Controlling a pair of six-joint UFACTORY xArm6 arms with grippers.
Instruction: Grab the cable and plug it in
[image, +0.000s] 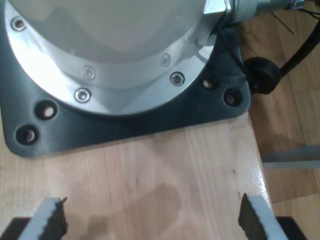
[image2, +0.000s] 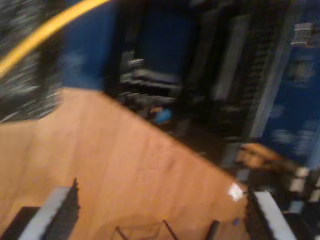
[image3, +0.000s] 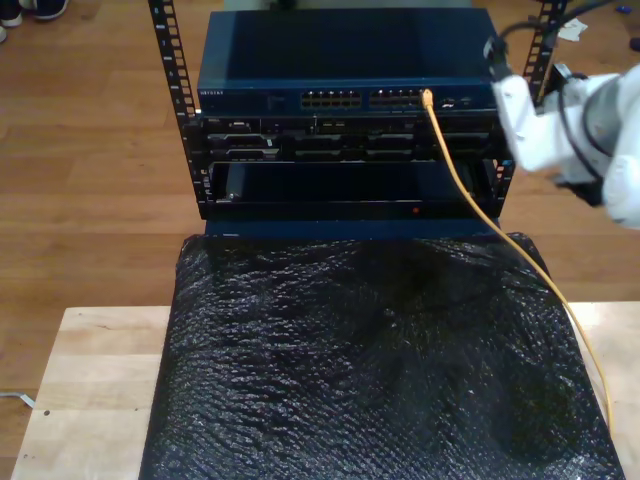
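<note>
First gripper (image: 150, 220): jaws spread wide over bare wood, nothing between the pads; it looks obliquely down at a black base plate (image: 125, 125) carrying a round metal flange (image: 100, 65). Judged parked by an arm's own mount, out of the work.

Second gripper (image2: 160, 217): jaws apart and empty, above wooden table top (image2: 110, 160); view is blurred. The rack fills the background and a strip of the cable (image2: 47, 27) crosses beyond the fingers, not between them.

Black mat (image3: 380, 360): crinkled sheet covering the table (image3: 90, 370) in the exterior view; likely there to give a dark, soft working surface in front of the rack.

Cable (image3: 520, 250): yellow-orange, rises from the mat's edge at the exterior view's right, runs up and across to the rack.

Cable tip (image3: 428, 97): sits at a port on the blue switch (image3: 340, 70), apparently seated; too small to confirm the latch.

White arm (image3: 560, 120): at the exterior view's right, beside the rack, clear of the cable; it is the second gripper's arm.

Task state: judged done or nearly so, since neither gripper holds anything.
</note>
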